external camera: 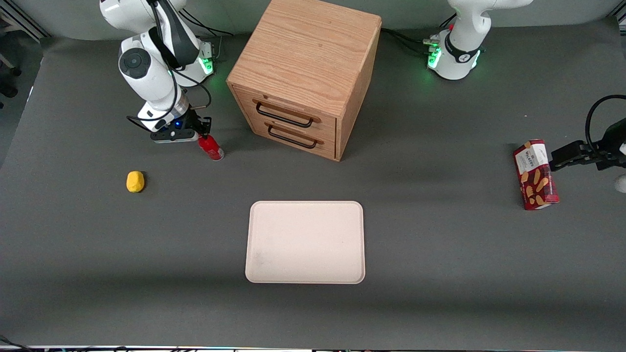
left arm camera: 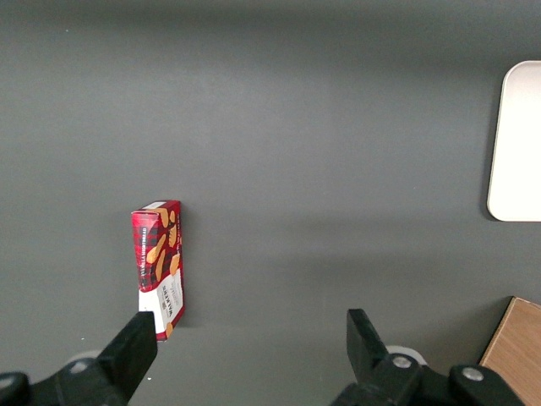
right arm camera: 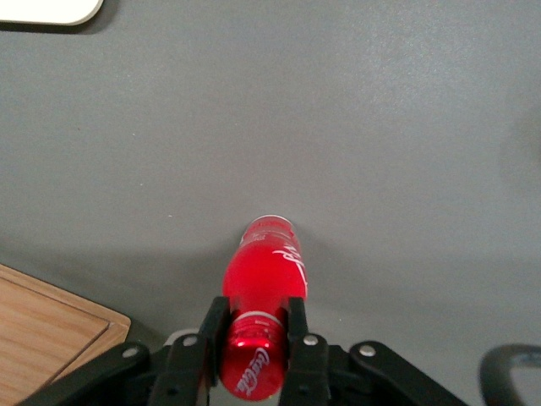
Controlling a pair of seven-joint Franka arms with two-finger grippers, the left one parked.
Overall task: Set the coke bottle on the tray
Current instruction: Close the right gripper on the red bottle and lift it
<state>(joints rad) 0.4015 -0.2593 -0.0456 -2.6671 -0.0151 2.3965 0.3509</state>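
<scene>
Gripper [right arm camera: 254, 334] closed on the coke bottle [right arm camera: 264, 279], fingers [right arm camera: 212, 326] clamped on either side of the upper part near the cap. In the front view the gripper [external camera: 204, 131] sits well above the mat, just in front of the working arm's base, beside the wooden cabinet [external camera: 303, 73]. Bottle [external camera: 211, 147] upright under the fingers, base end pointing down. Can't tell whether the base is touching the mat or just off it.

Step in hand, as I judge it: lift and carry to the tray [external camera: 305, 242]. Tray lies well apart from the bottle, nearer the front cam and in front of the cabinet's drawers.

To do it well:
- Raise straight up first so the base clears the mat, no dragging.
- Grip is high on a slim bottle, so the base may swing; move slowly.
- Cross the low rim with clearance and aim for tray centre.
- Set down before opening; bottle is upright, but it could topple on release.

View diffs:
- Right wrist cam: shows finger contact and the bottle label script, plus a tray corner [right arm camera: 46, 10] and a cabinet edge [right arm camera: 51, 330]. No full route.
- Front cam: shows the whole route, a yellow lump [external camera: 135, 181] toward the working arm's end, and a red snack box [external camera: 535, 174] toward the parked arm's end. Neither lies on the path.
- Left wrist cam: only the snack box [left arm camera: 159, 266], tray edge [left arm camera: 516, 144] and a cabinet corner; no bottle.
</scene>
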